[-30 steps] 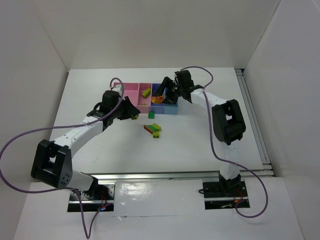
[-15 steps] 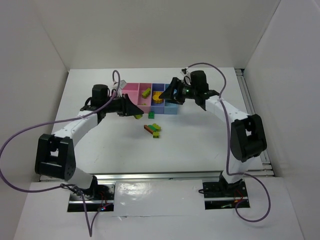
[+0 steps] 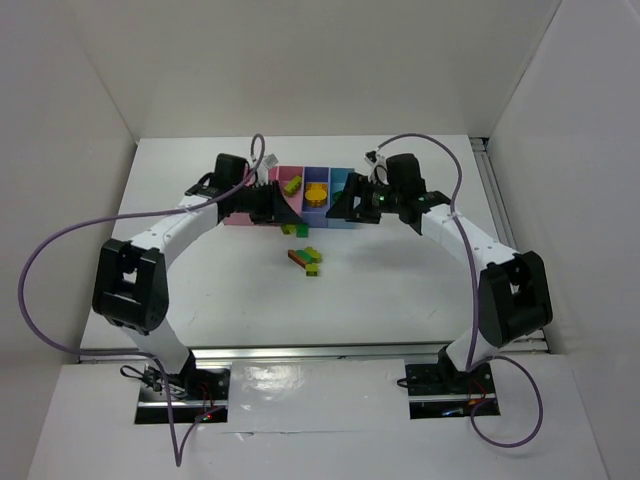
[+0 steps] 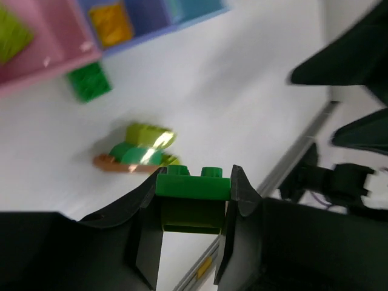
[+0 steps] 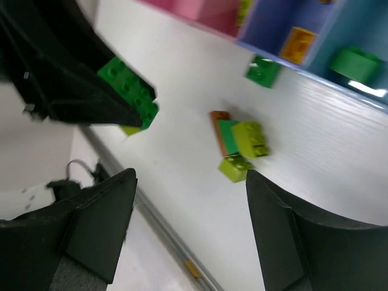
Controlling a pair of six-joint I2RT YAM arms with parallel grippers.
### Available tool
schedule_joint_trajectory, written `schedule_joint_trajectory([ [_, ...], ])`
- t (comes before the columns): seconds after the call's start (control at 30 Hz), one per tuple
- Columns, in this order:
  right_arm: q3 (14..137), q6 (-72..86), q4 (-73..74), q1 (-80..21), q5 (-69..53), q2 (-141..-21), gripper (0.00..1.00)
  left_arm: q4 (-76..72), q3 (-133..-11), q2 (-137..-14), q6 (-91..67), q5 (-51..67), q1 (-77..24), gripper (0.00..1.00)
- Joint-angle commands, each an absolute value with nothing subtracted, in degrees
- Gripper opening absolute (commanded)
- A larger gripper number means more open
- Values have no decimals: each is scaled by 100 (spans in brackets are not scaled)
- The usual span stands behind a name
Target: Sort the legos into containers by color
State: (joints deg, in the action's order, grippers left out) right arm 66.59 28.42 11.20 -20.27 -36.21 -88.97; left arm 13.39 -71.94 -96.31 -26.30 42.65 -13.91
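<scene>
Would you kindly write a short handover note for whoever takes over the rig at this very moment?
Left end effector: shut on a held green lego.
Right end effector: open, empty.
Done: the containers hold a yellow-green lego in a pink bin, an orange-yellow lego in the blue-purple bin and a binned green lego in the light blue bin.
Left: the held green lego, a loose green lego on the table just in front of the containers, and a cluster of red-brown, green and yellow-green legos.
</scene>
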Motion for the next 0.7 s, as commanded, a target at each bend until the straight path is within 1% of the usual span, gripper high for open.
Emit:
schedule_joint_trajectory([
  [0.0,6531,2733,1767,-2048,-2341,-8667,80,3057,-7260,-9756,-2644,2026,-1827,0],
  [0.03,6469,2733,1767,-2048,-2242,-8605,80,3163,-7094,-9686,-2733,1630,-1924,0],
  [0.07,6417,2803,1767,-2048,-2050,-8604,80,3268,-6980,-9538,-2942,730,-2134,0],
  [0.17,6267,2874,1767,-2048,-1882,-8534,80,3401,-6645,-9352,-3199,-663,-2416,0],
  [0.33,6214,2874,1767,-2048,-1881,-8534,80,3585,-6258,-8913,-3673,-1379,-2654,0],
  [0.4,6214,2874,1767,-2048,-1934,-8534,80,3735,-6258,-8990,-3796,-1782,-2759,1],
  [0.53,6161,2927,1714,-2048,-1995,-8534,80,3735,-6494,-9395,-3744,-1715,-2882,35],
  [0.57,6161,2927,1714,-2048,-1995,-8534,80,3788,-6617,-9535,-3692,-1662,-2883,56],
  [0.6,6161,2927,1714,-2048,-1995,-8586,81,3788,-6679,-9606,-3691,-1548,-2970,65],
  [0.67,6109,2927,1714,-2048,-1995,-8587,81,3788,-6802,-9711,-3630,-1477,-3050,78],
])
